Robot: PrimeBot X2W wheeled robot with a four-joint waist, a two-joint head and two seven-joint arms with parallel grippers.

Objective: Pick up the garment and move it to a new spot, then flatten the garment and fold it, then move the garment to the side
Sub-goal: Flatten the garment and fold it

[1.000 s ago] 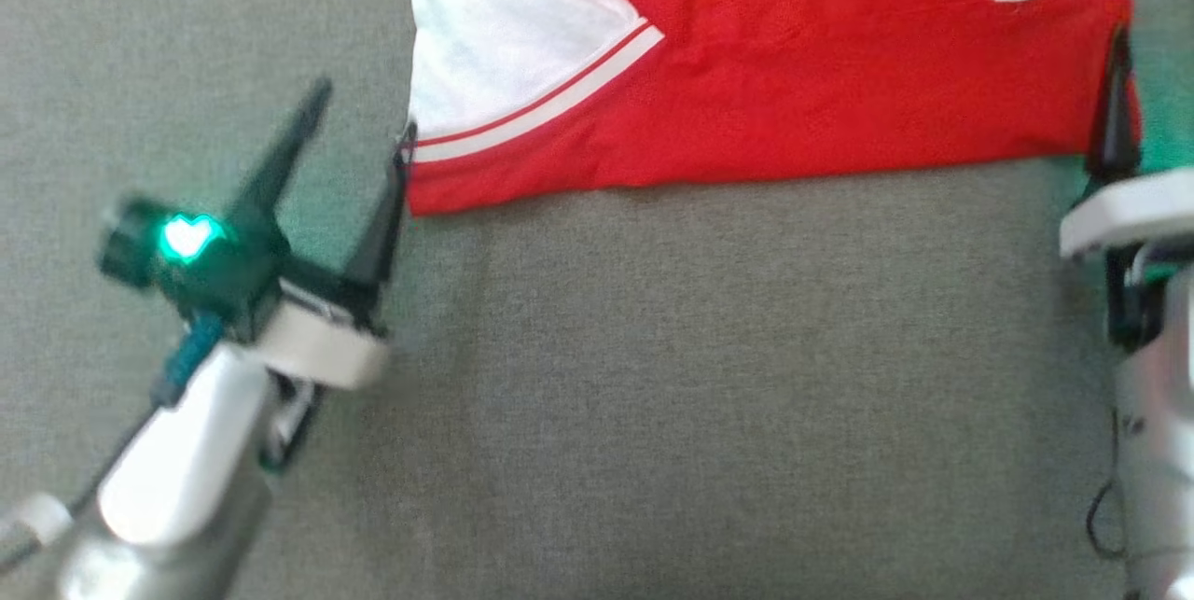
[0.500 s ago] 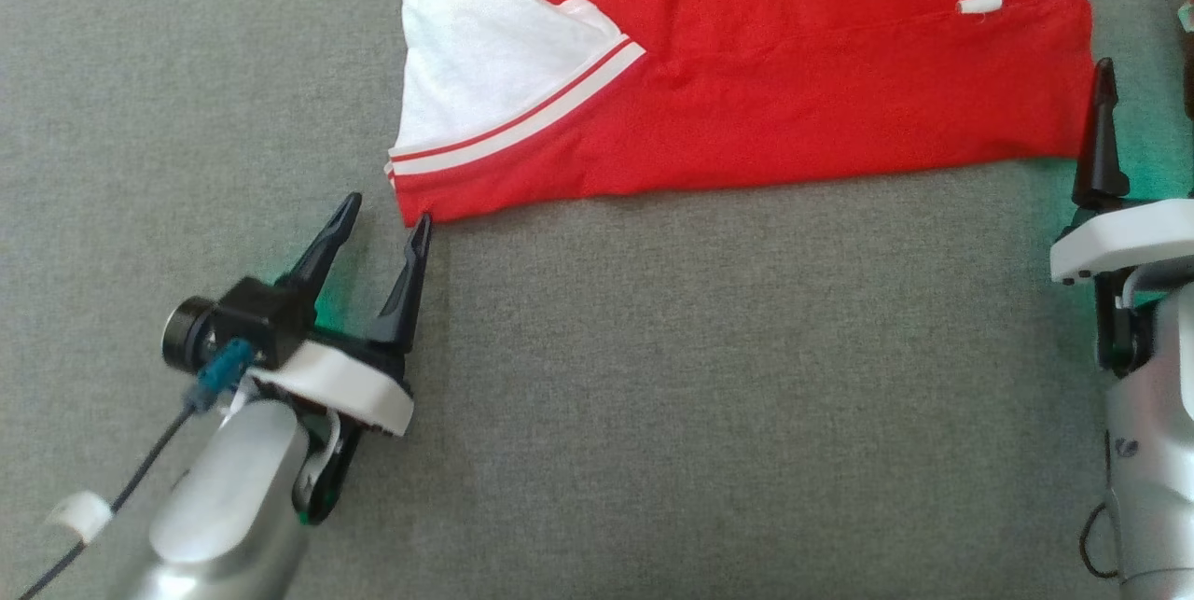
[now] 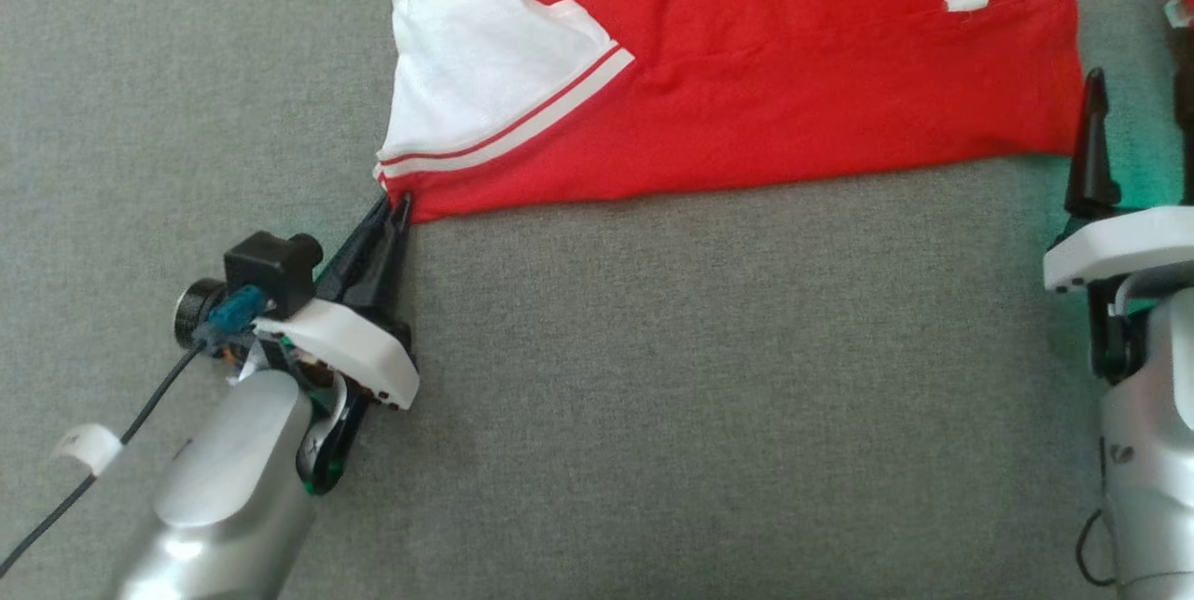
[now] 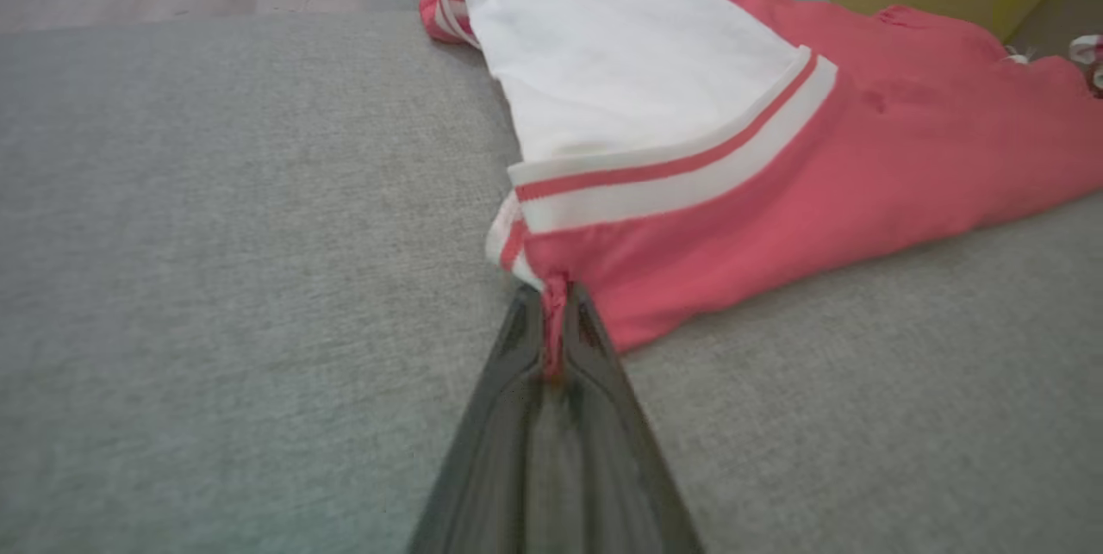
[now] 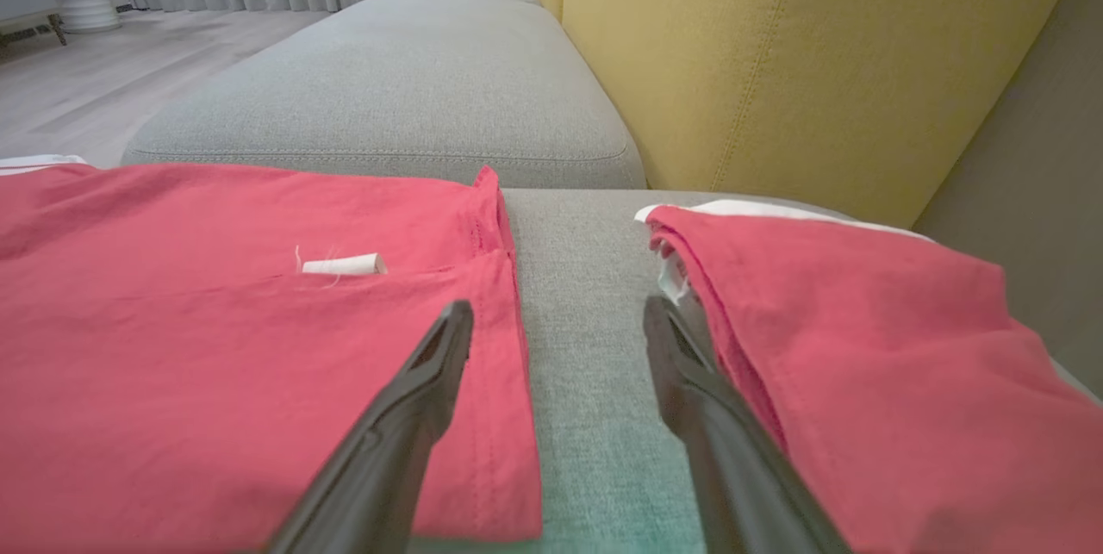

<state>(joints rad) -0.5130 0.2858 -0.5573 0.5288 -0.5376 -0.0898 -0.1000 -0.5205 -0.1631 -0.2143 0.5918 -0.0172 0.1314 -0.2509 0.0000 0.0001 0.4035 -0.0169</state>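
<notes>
The garment (image 3: 746, 96) is red with a white sleeve edged in red and white stripes, and it lies flat at the top of the head view. My left gripper (image 3: 396, 205) is shut on its near left corner. In the left wrist view a fold of red cloth is pinched between the fingertips of the left gripper (image 4: 556, 306), with the garment (image 4: 775, 183) spreading beyond. My right gripper (image 3: 1138, 110) stands open at the garment's right edge. In the right wrist view the right gripper (image 5: 558, 313) has one finger over the garment's (image 5: 215, 295) hem and bare cushion between its jaws.
Everything rests on a grey sofa cushion (image 3: 653, 395). A second red cloth (image 5: 862, 339) lies just right of my right gripper. A yellow backrest (image 5: 775, 46) rises behind. A small white tag (image 3: 965, 0) sits on the garment. Wooden floor (image 5: 86, 80) lies beyond the cushion.
My left gripper has come up to the garment's near left corner and shut on it. The right gripper has stayed open at the right edge.
</notes>
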